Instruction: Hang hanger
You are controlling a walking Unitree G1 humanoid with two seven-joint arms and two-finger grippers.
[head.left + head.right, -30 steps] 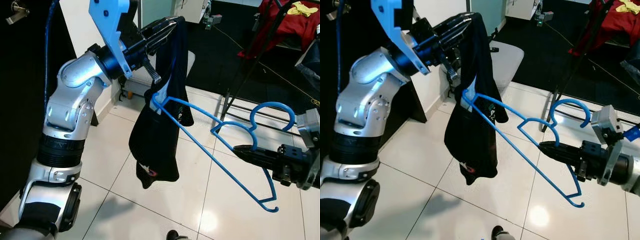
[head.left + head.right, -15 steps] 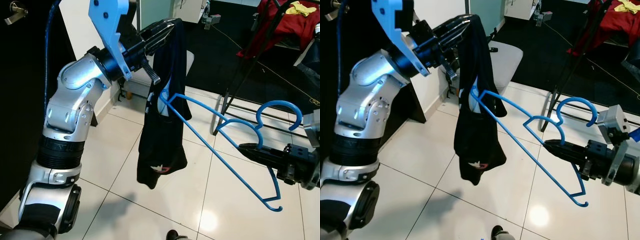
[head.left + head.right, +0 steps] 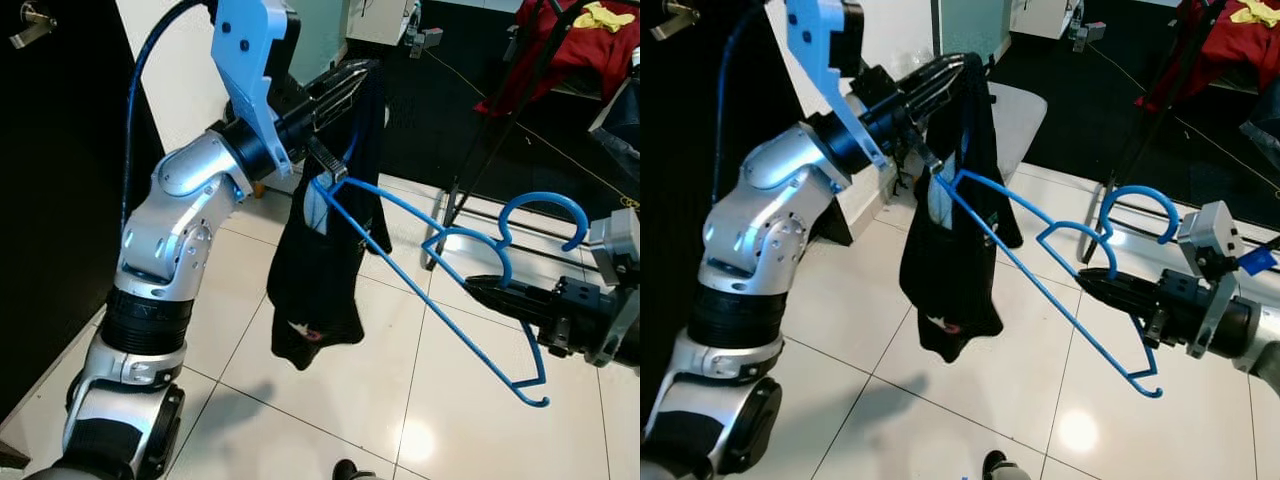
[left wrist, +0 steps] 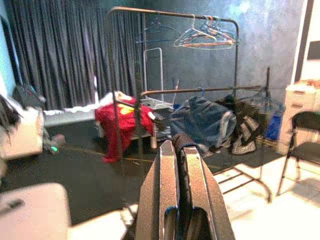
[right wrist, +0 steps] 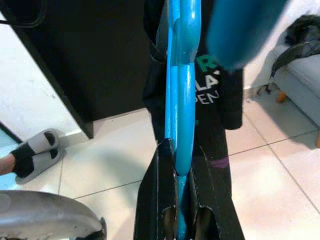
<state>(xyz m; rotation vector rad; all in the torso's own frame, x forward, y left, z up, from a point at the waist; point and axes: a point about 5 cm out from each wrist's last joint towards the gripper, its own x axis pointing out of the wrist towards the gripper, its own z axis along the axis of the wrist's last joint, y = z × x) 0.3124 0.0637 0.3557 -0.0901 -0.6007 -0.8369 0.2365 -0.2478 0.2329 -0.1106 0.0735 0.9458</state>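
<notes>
My left gripper (image 3: 362, 74) is raised high and shut on the top of a black garment (image 3: 318, 270), which hangs down from it. A blue hanger (image 3: 540, 197) is held at its neck by my right gripper (image 3: 475, 287), which is shut on it at the right. The hanger's far shoulder tip pokes into the garment's collar just below the left fingers. In the right wrist view the hanger (image 5: 180, 75) runs straight out from the gripper (image 5: 176, 150) to the garment (image 5: 210, 95). In the left wrist view, dark cloth sits between the closed fingers (image 4: 167, 170).
A dark clothes rack (image 3: 480, 150) with a red garment (image 3: 575, 50) stands at the back right. A grey seat (image 3: 1018, 112) is behind the hanging garment. A black door (image 3: 50, 200) is at my left. Slippers (image 5: 35, 150) lie on the white tile floor.
My left arm has swung to the right, with the garment swinging under it. The right gripper has brought the hanger slightly up and to the left since half a second ago.
</notes>
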